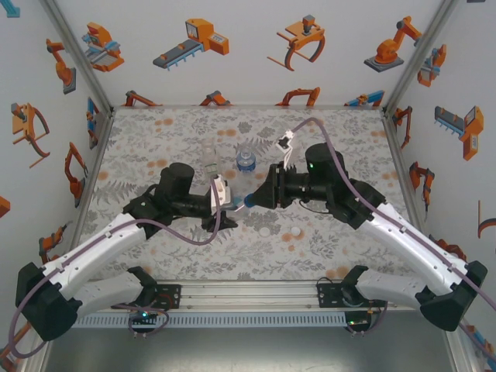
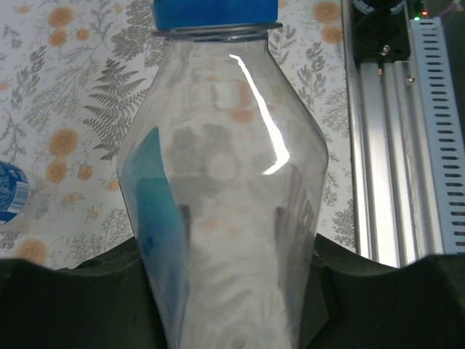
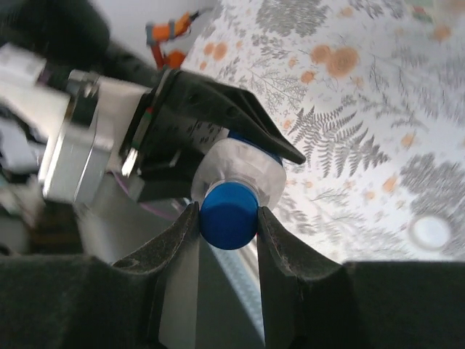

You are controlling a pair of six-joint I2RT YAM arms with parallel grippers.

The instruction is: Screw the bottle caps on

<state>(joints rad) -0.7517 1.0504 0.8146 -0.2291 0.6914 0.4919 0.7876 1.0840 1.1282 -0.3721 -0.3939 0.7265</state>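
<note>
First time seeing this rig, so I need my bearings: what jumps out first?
At the centre, the left gripper clamps a small bottle while the right gripper pinches its blue cap. Behind them stand a tall clear bottle and a blue-labelled bottle, and two white caps lie loose on the table nearer the bases.
</note>
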